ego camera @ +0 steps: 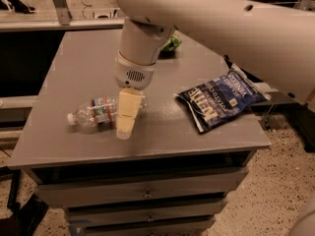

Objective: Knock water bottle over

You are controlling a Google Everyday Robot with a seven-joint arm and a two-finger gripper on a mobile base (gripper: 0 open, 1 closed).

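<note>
The water bottle (96,112) lies on its side on the grey table (83,63), near the front left, its white cap (72,118) pointing left. It is clear and ribbed, with a red, white and blue label band. My gripper (124,131) hangs from the white arm and points down over the bottle's right end, its cream tip near the table top in front of the bottle. The bottle's base is partly hidden behind it.
A blue snack bag (221,100) lies on the right side of the table. A green object (171,44) sits at the back, partly hidden by the arm. Drawers (147,193) are under the table top. The floor lies beyond the edges.
</note>
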